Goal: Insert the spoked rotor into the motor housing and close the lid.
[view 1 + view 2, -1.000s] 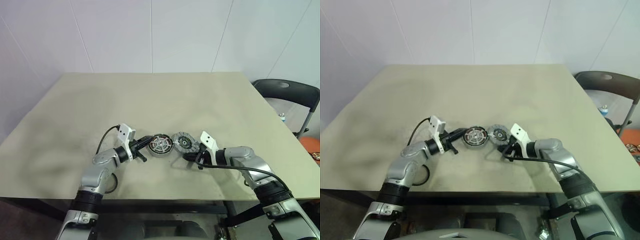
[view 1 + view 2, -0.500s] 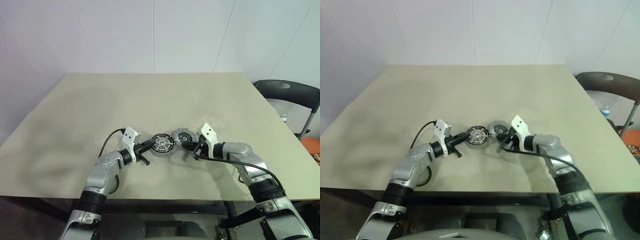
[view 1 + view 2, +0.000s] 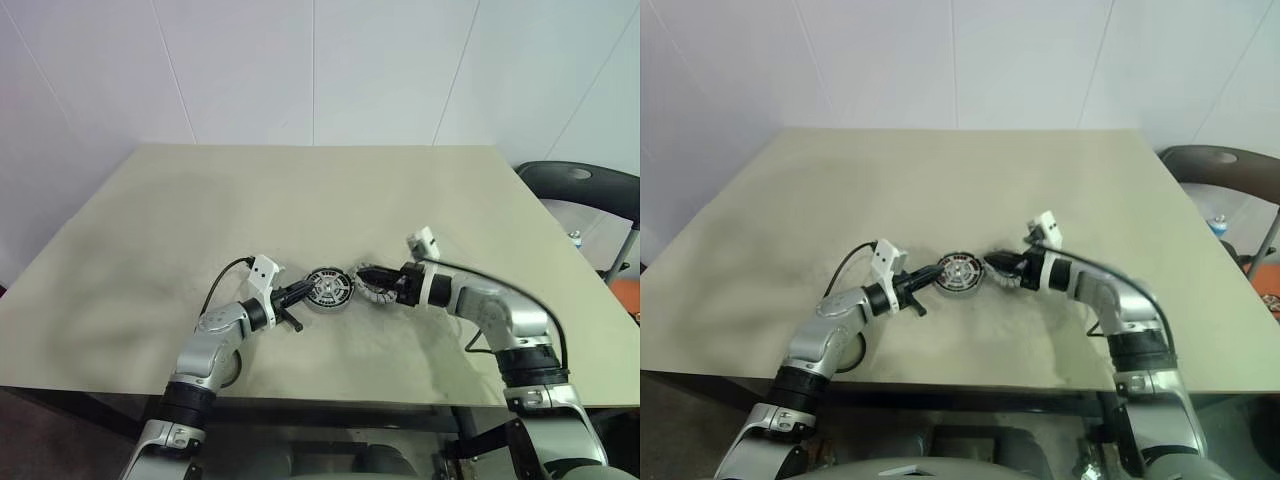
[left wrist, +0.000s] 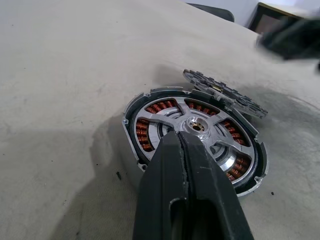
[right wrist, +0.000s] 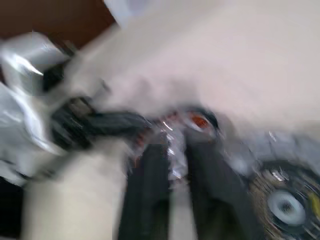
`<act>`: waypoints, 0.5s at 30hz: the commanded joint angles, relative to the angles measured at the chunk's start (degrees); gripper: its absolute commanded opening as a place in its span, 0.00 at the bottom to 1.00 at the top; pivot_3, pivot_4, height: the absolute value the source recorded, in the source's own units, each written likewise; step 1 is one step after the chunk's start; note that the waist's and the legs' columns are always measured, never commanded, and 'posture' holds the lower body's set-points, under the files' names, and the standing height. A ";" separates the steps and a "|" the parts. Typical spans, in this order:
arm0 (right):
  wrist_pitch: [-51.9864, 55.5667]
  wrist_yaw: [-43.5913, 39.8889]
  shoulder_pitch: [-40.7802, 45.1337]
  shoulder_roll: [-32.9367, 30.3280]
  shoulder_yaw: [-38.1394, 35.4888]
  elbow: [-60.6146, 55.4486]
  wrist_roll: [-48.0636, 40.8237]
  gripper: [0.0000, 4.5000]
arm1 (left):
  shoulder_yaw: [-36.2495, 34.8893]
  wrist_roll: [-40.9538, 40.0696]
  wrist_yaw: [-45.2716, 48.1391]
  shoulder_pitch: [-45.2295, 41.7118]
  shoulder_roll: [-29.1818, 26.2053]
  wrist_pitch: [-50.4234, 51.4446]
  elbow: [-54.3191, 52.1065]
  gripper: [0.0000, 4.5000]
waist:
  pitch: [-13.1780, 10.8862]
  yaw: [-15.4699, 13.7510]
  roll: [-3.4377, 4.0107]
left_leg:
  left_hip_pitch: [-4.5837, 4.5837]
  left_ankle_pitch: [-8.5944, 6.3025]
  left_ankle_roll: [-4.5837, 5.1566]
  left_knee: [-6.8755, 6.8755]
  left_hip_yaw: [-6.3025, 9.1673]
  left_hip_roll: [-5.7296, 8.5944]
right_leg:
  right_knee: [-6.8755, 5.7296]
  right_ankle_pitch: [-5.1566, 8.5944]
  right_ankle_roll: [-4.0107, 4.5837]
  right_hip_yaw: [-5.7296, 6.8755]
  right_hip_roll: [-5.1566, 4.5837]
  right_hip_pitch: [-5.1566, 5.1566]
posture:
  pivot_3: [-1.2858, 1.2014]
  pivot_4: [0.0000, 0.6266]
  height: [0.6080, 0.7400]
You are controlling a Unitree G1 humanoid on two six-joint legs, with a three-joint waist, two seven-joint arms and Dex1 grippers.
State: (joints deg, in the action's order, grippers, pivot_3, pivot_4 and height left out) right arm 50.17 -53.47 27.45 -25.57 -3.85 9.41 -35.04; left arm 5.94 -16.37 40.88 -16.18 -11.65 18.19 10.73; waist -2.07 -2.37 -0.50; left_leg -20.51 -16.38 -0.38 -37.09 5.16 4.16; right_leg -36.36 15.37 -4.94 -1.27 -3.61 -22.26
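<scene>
The bench [image 3: 940, 190] fills the middle of the frame. Near its lower centre lies the housing [image 3: 958, 273], with the silver rotor inside. The left end effector [image 3: 931, 281] comes from the lower left, its fingers pressed together, and its tip is at the housing's left edge. The right end effector [image 3: 992, 264] comes from the right and is over the lid [image 3: 1002, 279], just right of the housing. A dark chair [image 3: 1225, 170] stands at the right edge.

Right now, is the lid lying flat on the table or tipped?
Tipped: in the left wrist view the lid slants, its near edge resting on the motor housing rim.
</scene>
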 commanded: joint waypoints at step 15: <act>28.95 17.65 -1.44 5.18 -15.33 10.93 -9.73 0.72 | -6.08 -9.74 7.53 0.72 -2.97 -2.56 -9.92 0.00 | 0.12 0.25 0.18 | -0.86 0.00 0.01 -0.08 -0.18 -0.02 | -0.18 -0.11 0.11 -0.13 -0.01 -0.93 | 0.52 0.00 1.00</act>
State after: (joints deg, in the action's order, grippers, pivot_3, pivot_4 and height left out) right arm 78.07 -38.38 25.04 -20.70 -17.55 19.63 -45.08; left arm 0.83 -25.41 47.84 -15.32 -14.18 16.53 2.05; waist -1.95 -2.12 -0.32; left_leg -21.37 -16.38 -0.37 -37.21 4.98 4.15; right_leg -36.53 15.25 -4.82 -1.40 -3.62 -23.17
